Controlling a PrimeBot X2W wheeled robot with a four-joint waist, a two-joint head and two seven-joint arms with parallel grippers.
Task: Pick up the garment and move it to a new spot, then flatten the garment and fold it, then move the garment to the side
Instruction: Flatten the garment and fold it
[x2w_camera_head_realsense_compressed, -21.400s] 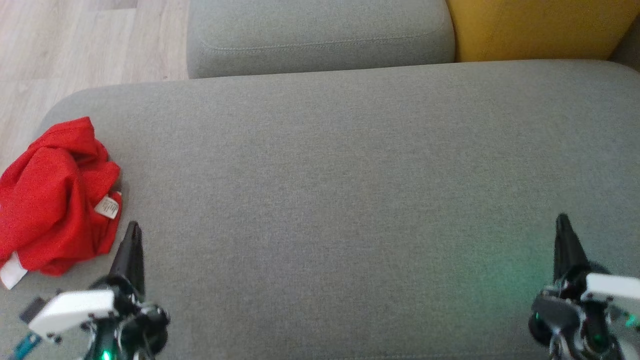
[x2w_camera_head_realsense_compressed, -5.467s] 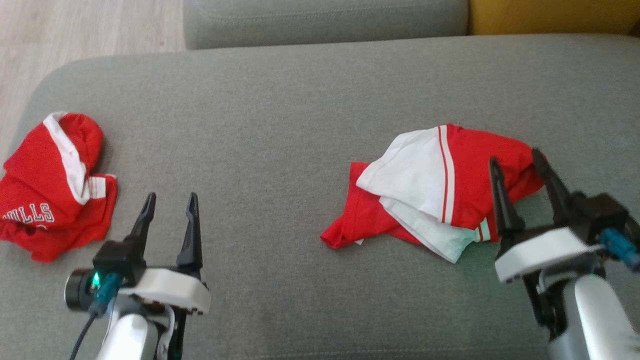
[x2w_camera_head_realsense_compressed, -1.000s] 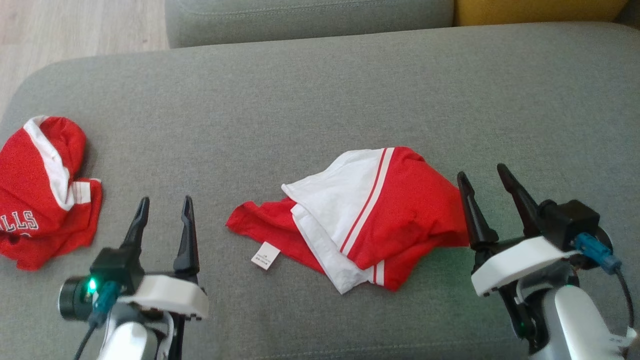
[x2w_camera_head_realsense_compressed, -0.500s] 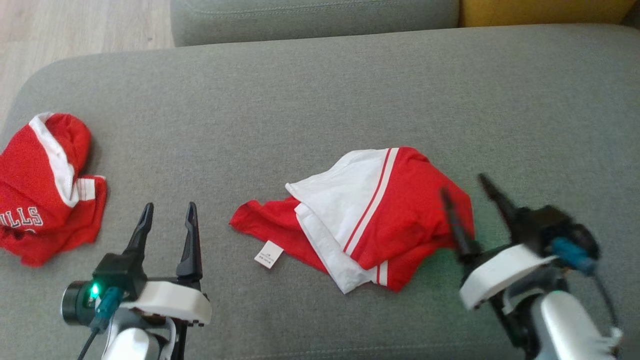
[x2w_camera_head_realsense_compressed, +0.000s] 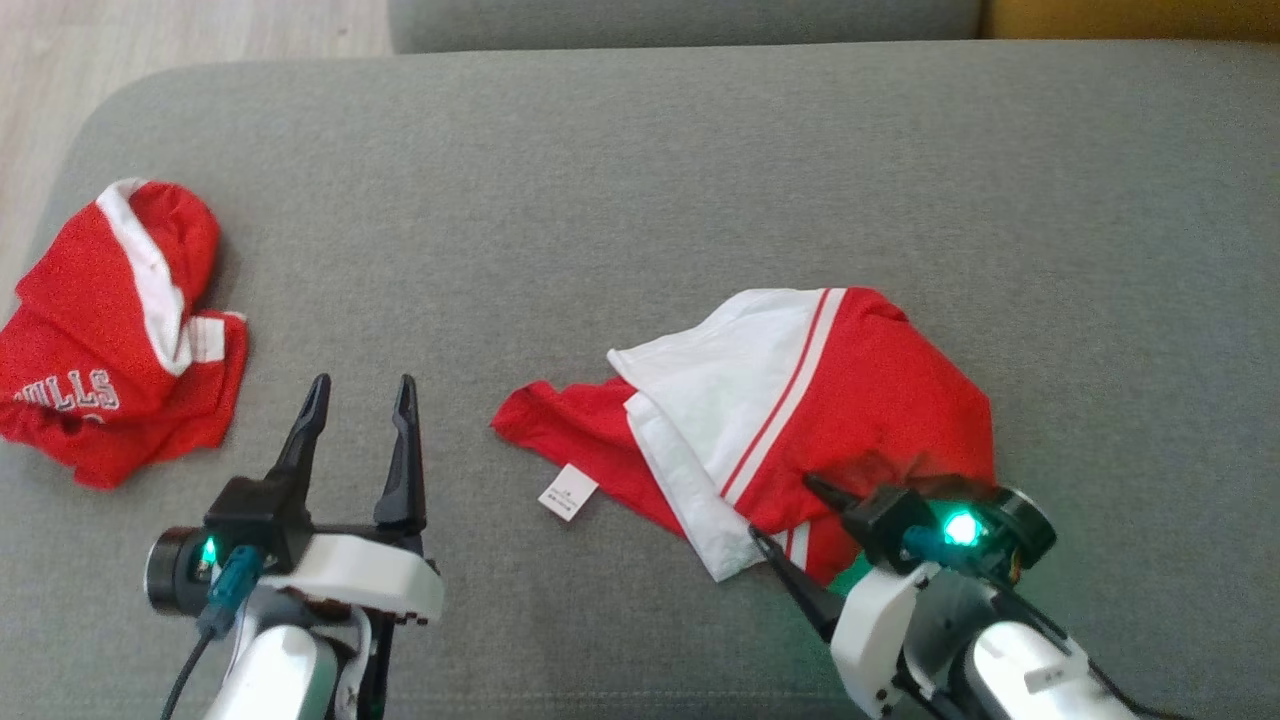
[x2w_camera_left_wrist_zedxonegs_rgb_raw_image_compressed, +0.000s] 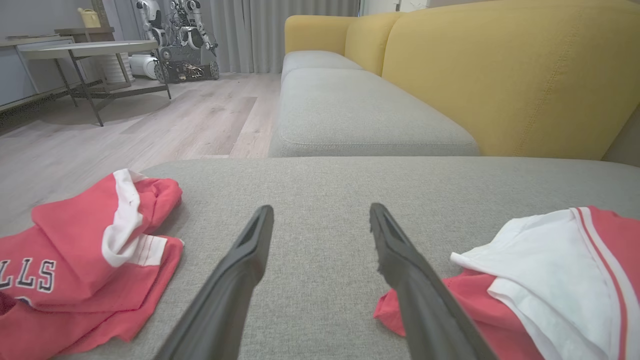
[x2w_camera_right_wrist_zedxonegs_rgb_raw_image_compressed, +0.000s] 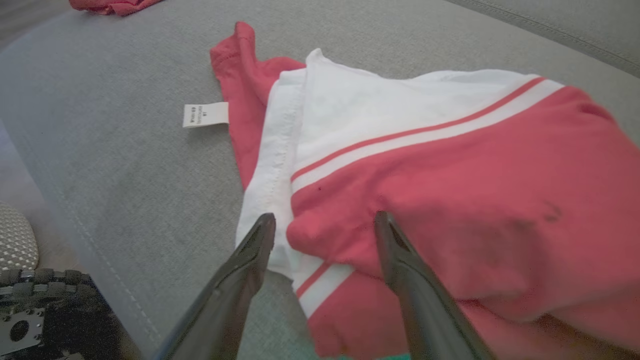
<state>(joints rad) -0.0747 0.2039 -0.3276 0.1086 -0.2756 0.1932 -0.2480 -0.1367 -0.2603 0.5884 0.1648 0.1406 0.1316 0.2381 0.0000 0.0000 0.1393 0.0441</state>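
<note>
Red-and-white cloth garment (x2w_camera_head_realsense_compressed: 800, 420) lies rumpled on the grey fabric seat cushion (x2w_camera_head_realsense_compressed: 600, 200), right of the middle and close to the near edge, with a white label (x2w_camera_head_realsense_compressed: 567, 492) sticking out on its left. Right gripper (x2w_camera_head_realsense_compressed: 782, 508) sits at the garment's near hem, its fingers spread wide with a fold of red cloth between them and nothing pinched. Left gripper (x2w_camera_head_realsense_compressed: 362, 385) hovers near the front edge, also wide and empty, with bare cushion around it. A second red garment with white lettering (x2w_camera_head_realsense_compressed: 110, 330) is bunched at the left edge. Bare cushion stretches across the far half and the right end; pale wood floor (x2w_camera_head_realsense_compressed: 150, 40) shows beyond the far left corner.
</note>
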